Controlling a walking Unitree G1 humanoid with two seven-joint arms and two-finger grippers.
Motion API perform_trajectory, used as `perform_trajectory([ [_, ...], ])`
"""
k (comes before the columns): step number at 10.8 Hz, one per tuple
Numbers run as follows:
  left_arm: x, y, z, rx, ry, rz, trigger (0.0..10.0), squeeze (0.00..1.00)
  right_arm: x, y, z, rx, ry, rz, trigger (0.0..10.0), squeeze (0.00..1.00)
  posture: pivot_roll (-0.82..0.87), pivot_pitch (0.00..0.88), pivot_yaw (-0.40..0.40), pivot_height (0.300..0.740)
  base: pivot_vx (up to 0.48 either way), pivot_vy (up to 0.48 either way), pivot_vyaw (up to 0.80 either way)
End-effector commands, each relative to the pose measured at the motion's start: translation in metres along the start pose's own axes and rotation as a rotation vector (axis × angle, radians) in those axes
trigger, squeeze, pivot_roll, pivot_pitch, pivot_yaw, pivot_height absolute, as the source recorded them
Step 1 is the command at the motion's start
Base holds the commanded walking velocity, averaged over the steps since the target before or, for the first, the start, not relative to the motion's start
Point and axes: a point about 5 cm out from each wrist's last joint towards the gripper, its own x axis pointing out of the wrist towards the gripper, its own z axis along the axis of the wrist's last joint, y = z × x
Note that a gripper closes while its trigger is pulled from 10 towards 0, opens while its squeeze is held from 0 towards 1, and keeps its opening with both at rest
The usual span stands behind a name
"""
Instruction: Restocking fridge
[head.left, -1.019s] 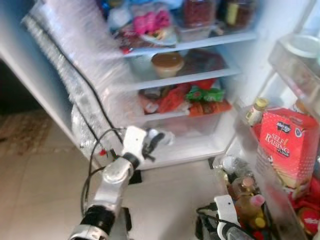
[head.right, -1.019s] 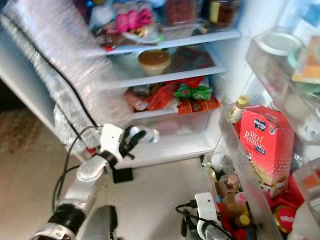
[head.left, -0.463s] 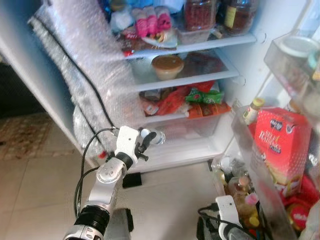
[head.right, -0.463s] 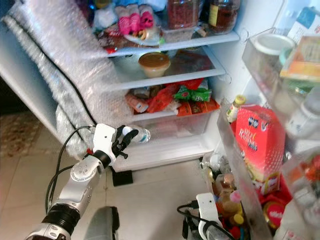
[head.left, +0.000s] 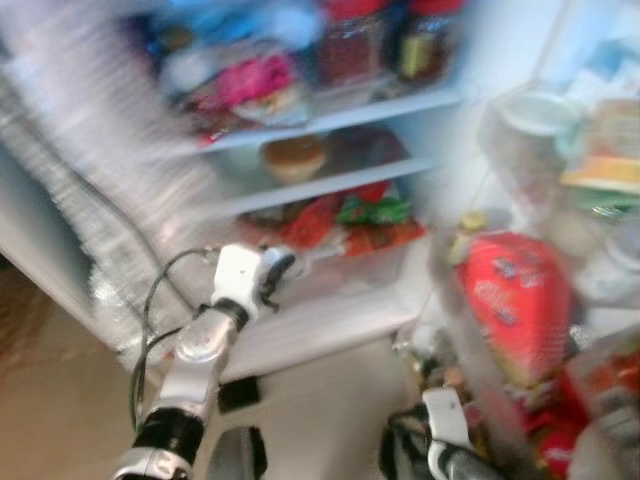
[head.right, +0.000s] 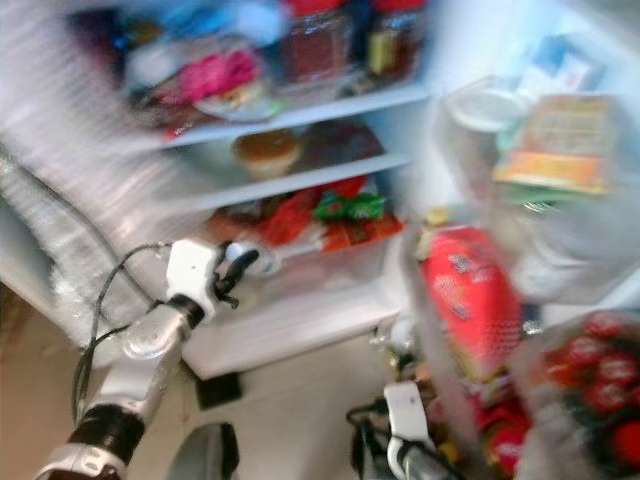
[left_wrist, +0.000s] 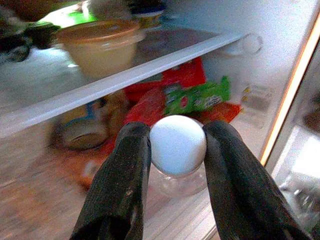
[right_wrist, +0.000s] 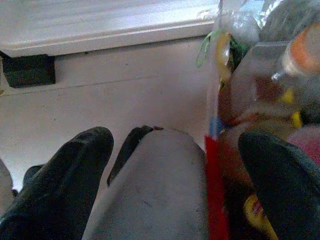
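Blur has smeared both eye views since a moment ago, so the head has swung while the left gripper (left_wrist: 170, 150) stays raised at the open fridge (head.left: 330, 110), its fingers (left_wrist: 125, 165) pinching the white cap of a small bottle (left_wrist: 177, 145). Delivery looks near. Behind it, a lidded tub (left_wrist: 100, 42) sits on a shelf; red and green packets (left_wrist: 195, 95), probably snacks, fill the level below. The right gripper (right_wrist: 170, 165) hangs low, fingers spread

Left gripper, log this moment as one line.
left gripper: shut on bottle, white cap | position: front of fridge, below tub shelf | right gripper: open, low by door | head views: blurred
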Motion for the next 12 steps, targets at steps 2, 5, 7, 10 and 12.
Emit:
perform_trajectory([
  [2, 0.002, -0.012, 0.002, 0.020, -0.009, -0.044, 10.0, 0.00, -0.014, 0.006, -0.054, 0.030, 0.207, 0.019, 10.0, 0.00, -0.04, 0.141, 0.053, 0.585, 0.129, 0.000, 0.00],
  [5, 0.003, -0.009, 0.006, 0.051, -0.031, -0.015, 10.0, 0.00, -0.014, 0.006, -0.054, 0.027, 0.208, 0.021, 10.0, 0.00, -0.04, 0.138, 0.054, 0.585, 0.175, 0.000, 0.00],
  [7, 0.004, -0.006, 0.008, 0.066, -0.042, 0.005, 10.0, 0.00, -0.014, 0.006, -0.054, 0.026, 0.207, 0.023, 10.0, 0.00, -0.04, 0.136, 0.055, 0.585, 0.274, 0.000, 0.00],
  [10, 0.004, -0.003, 0.010, 0.085, -0.055, 0.034, 10.0, 0.00, -0.014, 0.006, -0.054, 0.023, 0.208, 0.026, 10.0, 0.00, -0.04, 0.137, 0.056, 0.585, 0.277, 0.000, 0.00],
  [12, 0.004, -0.002, 0.013, 0.112, -0.071, 0.047, 10.0, 0.00, -0.014, 0.006, -0.054, 0.024, 0.209, 0.027, 10.0, 0.00, -0.04, 0.139, 0.054, 0.585, 0.279, 0.000, 0.00],
])
